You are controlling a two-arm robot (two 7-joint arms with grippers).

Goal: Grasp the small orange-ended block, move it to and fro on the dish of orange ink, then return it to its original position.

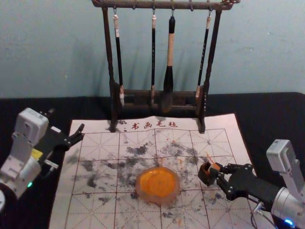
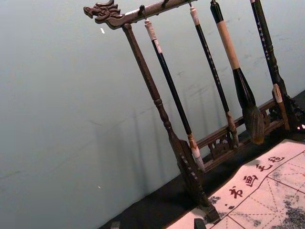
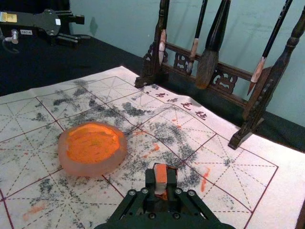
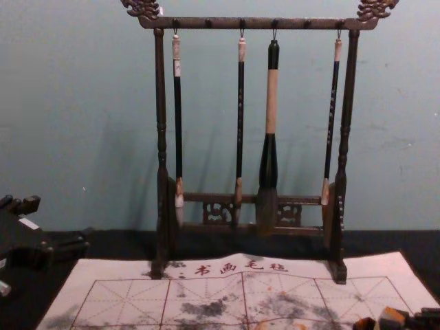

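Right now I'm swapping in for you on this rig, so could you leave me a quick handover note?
Right gripper: fingers shut on the small orange-ended block, to the right of the ink dish.
Left gripper: open, idle by the mat's far left corner.
Beside the block: a dark piece; I can't tell what it is.
Done: block grasped. Whether it has been rubbed on the ink, I can't tell.
Left: the rubbing, if not done, then returning the block.

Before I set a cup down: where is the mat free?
Free: the mat left of the ink dish, and between dish and brush stand. Crowded: right of the dish, where the right gripper holds the block, and the far left corner, by the left gripper.
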